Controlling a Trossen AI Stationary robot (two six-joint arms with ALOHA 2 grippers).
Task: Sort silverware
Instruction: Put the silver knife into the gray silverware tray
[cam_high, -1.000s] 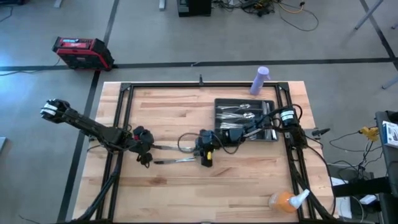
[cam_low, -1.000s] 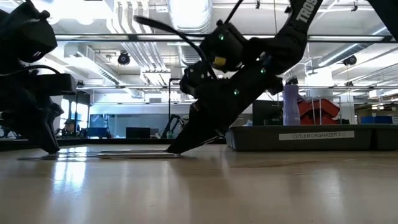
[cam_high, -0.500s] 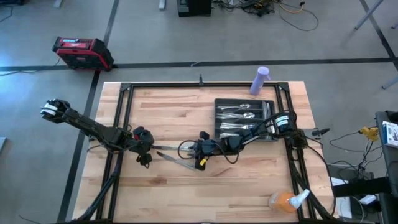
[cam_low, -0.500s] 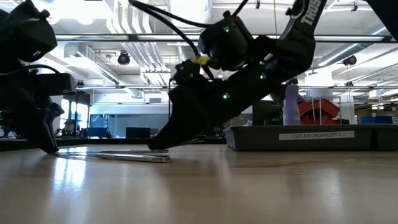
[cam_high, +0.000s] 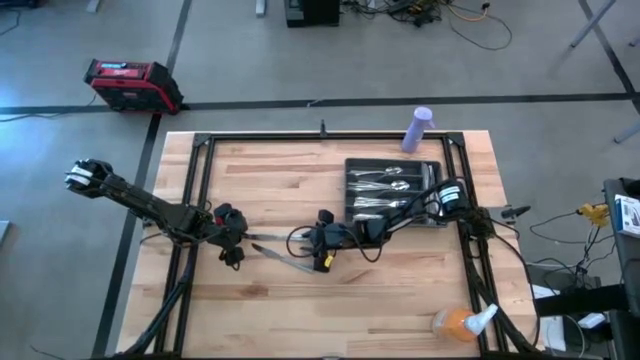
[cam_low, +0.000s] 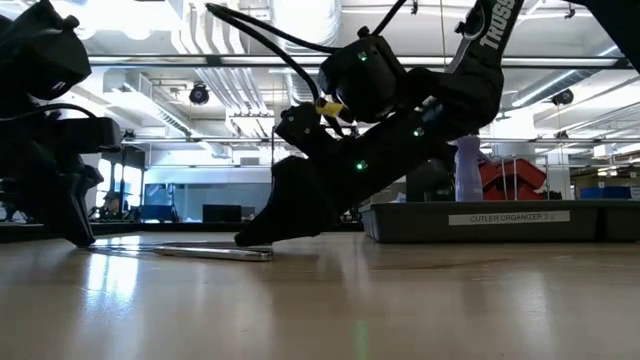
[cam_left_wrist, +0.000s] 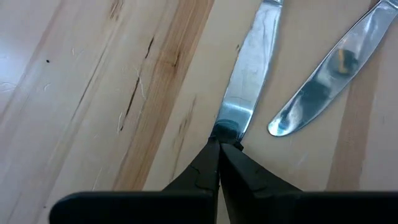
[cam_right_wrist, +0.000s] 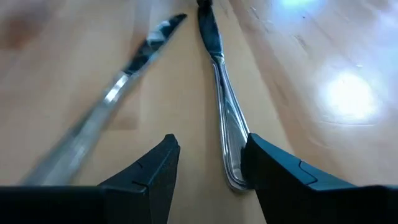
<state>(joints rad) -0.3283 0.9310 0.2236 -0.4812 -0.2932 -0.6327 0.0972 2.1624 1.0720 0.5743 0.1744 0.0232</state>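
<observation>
High view: two knives (cam_high: 275, 245) lie mid-table between the arms, beside the tray (cam_high: 392, 192). Low view: tray reads "CUTLERY ORGANIZER" (partly legible). Wrist views: left gripper (cam_left_wrist: 219, 147) pinched closed at one blade's tip; right gripper (cam_right_wrist: 208, 168) spread open.

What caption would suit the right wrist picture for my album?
Open right gripper low over the wooden table, straddling one knife's handle; a second knife lies angled beside it.

2 black arms (cam_high: 150, 207), looped cables, green LEDs, yellow tag.
</observation>
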